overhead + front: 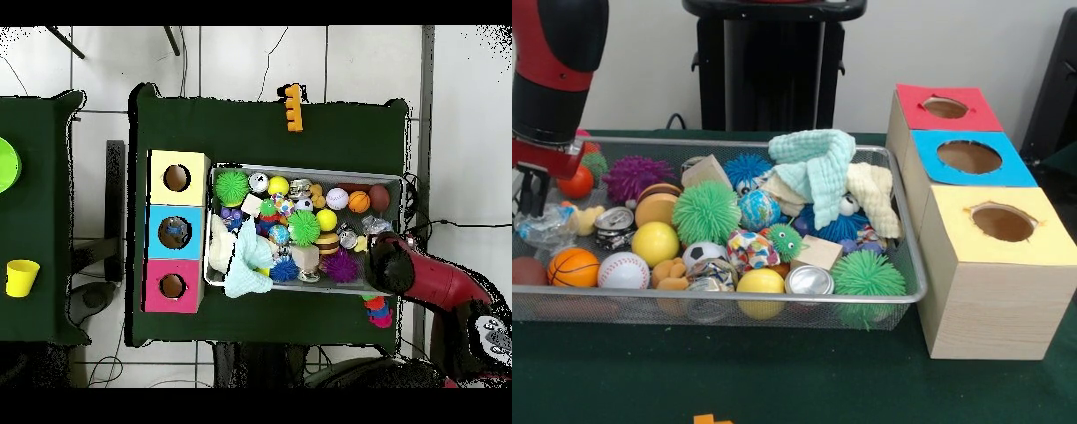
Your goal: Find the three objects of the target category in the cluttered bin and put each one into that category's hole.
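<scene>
A wire bin (pixel 911 265) is packed with balls, spiky balls, cans, cloths and wood blocks. My gripper (pixel 531 196) hangs low over its left end, closed on a crumpled clear plastic piece (pixel 545 228) and beside a dented can (pixel 614 226). Another can (pixel 809 283) lies at the front. A mint cloth (pixel 817 163) and a cream cloth (pixel 874 196) are heaped at the right. To the right of the bin stand the red box (pixel 914 104), the blue box (pixel 927 168) and the yellow box (pixel 953 238), each with a round hole. In the overhead view the arm (pixel 400 265) hides the gripper.
Two green spiky balls (pixel 706 212) (pixel 867 276), a yellow ball (pixel 655 243), a basketball (pixel 573 267) and a baseball (pixel 623 270) crowd the bin's front. An orange piece (pixel 293 107) lies on the green cloth in front of the bin. A yellow cup (pixel 21 277) stands on a side table.
</scene>
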You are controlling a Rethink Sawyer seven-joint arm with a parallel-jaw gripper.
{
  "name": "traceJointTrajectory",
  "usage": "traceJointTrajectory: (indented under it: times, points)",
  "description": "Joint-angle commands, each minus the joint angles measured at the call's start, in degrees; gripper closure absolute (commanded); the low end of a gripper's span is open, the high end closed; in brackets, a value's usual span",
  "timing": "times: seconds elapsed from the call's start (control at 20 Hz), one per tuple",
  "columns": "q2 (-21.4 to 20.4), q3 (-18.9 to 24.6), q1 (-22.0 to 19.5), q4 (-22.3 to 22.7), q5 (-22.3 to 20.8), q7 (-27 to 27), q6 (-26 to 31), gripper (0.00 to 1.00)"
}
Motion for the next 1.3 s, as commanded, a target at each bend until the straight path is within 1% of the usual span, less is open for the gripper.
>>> traceJointTrajectory:
  times: [0.05, 0.1, 0.15, 0.45, 0.55, 0.6, 0.7, 0.75, 0.8, 0.85, 1.05, 1.3]
  points:
    - [0.78, 6.91, 0.25, 5.52, -5.13, -0.9, 5.04, 1.0]
    - [0.28, 7.43, 0.0, 5.84, -5.13, -0.79, 5.14, 1.0]
    - [-0.01, 6.99, 0.61, 5.63, -4.44, -0.59, 7.12, 1.0]
    - [0.02, 7.98, -0.03, 5.84, -4.73, -0.57, 7.85, 1.0]
    - [0.14, 8.97, -0.82, 5.9, -4.86, -1.01, 7.97, 1.0]
    - [-0.03, 11.15, -2.56, 6.35, -5.77, -3.01, 8.21, 0.0]
    - [-0.21, 13.1, -4.26, 7.07, -6.12, -3.89, 7.48, 0.0]
    - [-0.32, 13.58, -4.36, 7.15, -6.65, -4.23, 6.95, 0.0]
    - [-0.6, 12.76, -3.7, 7.23, -6.19, -2.67, 6.61, 0.0]
    - [-0.66, 12.46, -3.23, 6.94, -5.39, -2.33, 8.42, 0.0]
    - [-1.35, 11.99, -2.47, 6.73, -5.19, -1.7, 9.9, 0.0]
    - [-1.45, 12.5, -2.66, 6.87, -5.24, -1.36, 10.69, 0.0]
